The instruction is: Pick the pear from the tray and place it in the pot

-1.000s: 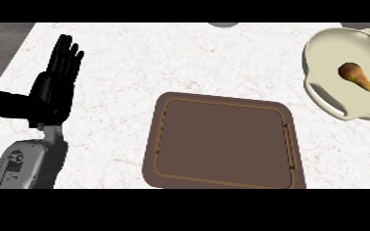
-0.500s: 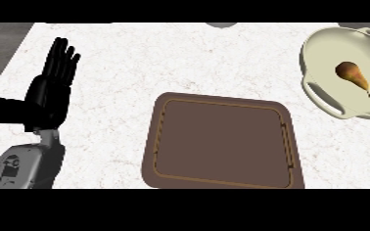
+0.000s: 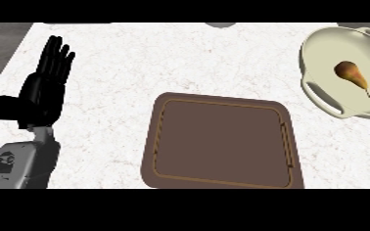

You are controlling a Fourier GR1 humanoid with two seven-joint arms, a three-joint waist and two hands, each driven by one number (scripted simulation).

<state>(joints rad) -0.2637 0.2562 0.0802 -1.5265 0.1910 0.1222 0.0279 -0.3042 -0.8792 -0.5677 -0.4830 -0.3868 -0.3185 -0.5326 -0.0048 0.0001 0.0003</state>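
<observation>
A brown pear (image 3: 351, 73) lies inside the cream pot (image 3: 324, 94) at the right edge of the head view. The brown tray (image 3: 220, 142) sits on the counter at lower centre with nothing on it. My left hand (image 3: 45, 88) rests open at the left side, fingers straight and pointing up, well away from tray and pot. My right hand does not show in this view.
The white speckled counter (image 3: 180, 58) spreads between hand, tray and pot. Its dark left edge (image 3: 11, 44) runs near my left hand. A small grey object (image 3: 220, 25) peeks in at the top edge.
My left hand and forearm have drifted slightly left and down. The pear, pot and tray have not moved.
</observation>
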